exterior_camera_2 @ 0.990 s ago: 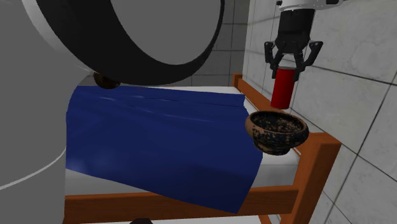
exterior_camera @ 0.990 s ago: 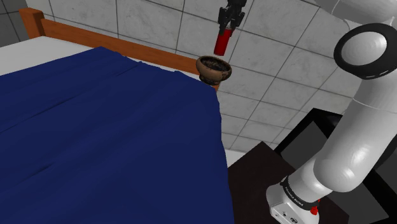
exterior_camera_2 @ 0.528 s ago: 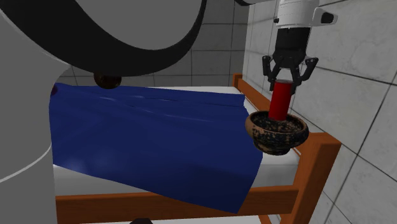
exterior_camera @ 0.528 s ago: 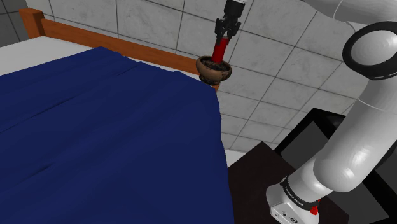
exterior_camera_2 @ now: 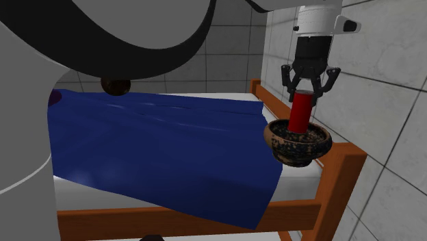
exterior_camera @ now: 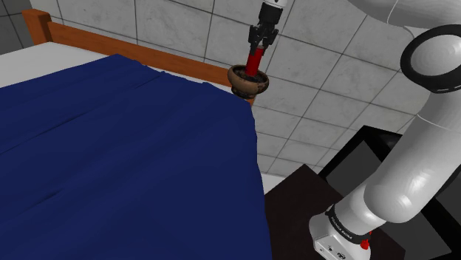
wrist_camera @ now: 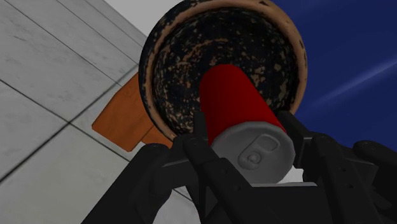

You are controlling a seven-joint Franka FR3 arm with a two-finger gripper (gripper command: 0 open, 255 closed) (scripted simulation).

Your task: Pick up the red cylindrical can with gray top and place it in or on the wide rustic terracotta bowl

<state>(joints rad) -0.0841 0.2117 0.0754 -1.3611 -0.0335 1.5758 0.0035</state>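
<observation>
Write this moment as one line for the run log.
phase: place | gripper: shut on red cylindrical can with grey top | can: upright, lower end inside dark speckled brown bowl | bowl: at wooden bed corner

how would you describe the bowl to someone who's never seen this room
Find the bed with the blue blanket and follow its wooden frame to the corner by the tiled wall. The bowl sits there, wide, dark and brown-speckled. It alone has a red can standing in it, clasped by the black gripper.
</observation>
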